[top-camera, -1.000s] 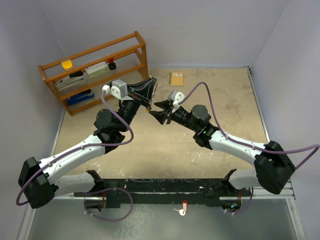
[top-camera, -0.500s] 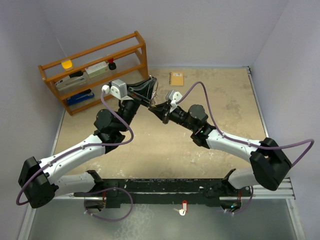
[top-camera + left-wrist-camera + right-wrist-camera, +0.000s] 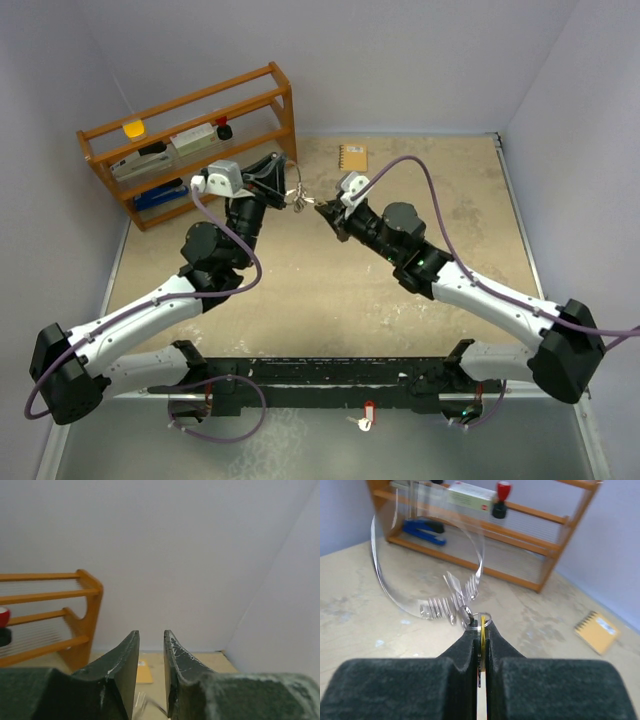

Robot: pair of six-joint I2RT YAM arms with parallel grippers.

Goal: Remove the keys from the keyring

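Right gripper (image 3: 480,636) pressed together on thin yellow edge; I judge it is brass key (image 3: 482,624). Ring (image 3: 297,197) hangs in air between both grippers. Left gripper (image 3: 151,645) slightly parted, thin silver wire visible low in the gap. Ring light, thin springy wire, slippery, swings easily; I would pinch key head flat. Ring blurred in right wrist view. Green key not found.

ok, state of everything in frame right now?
left hand: fingers slightly apart, silver wire low in the gap, grip unclear
right hand: shut on brass key
brass key: edge-on between the right fingers
keyring: in the air between the two hands
notebook: closed, flat on the table
rack: upright
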